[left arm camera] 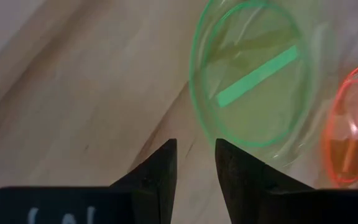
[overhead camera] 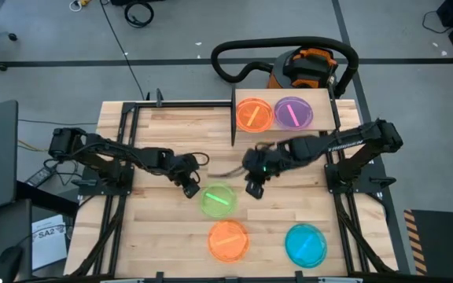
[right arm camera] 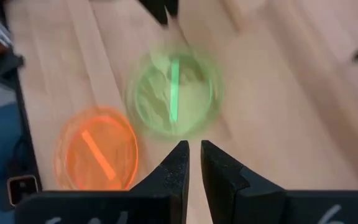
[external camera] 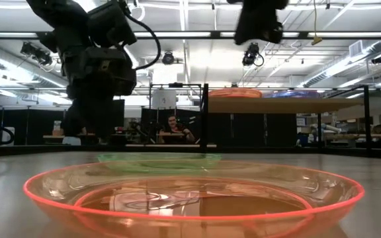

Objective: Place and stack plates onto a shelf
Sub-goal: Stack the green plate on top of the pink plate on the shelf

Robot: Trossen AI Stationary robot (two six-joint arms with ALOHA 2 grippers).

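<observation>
showing the counter (overhead camera: 156, 228) from above: a green plate (overhead camera: 218, 200) lies flat near the middle, translucent, round, with a bright green streak across it running on a slant from back left to front right. an orange plate (overhead camera: 228, 240) lies just in front of it at the near edge, and a blue plate (overhead camera: 306, 244) sits apart from both toward the right near corner. the shelf (overhead camera: 321, 101) stands at the far right of the counter and carries an orange plate on the shelf (overhead camera: 253, 114) and a purple-pink plate (overhead camera: 292, 112) side by side, filling its width.

the left gripper (overhead camera: 192, 190) hangs just beside the green plate's left rim; in its wrist view the jaws stand slightly spread with nothing between them, the green plate's edge just ahead. the right gripper (overhead camera: 253, 187) hangs just beside the plate's right rim, jaws nearly pressed together and empty.

bare planks lie open to the left of the green plate and between it and the shelf. in the low view the orange plate fills the foreground, the green plate flat behind it, and a seated person (external camera: 172, 129) shows in the room beyond.
</observation>
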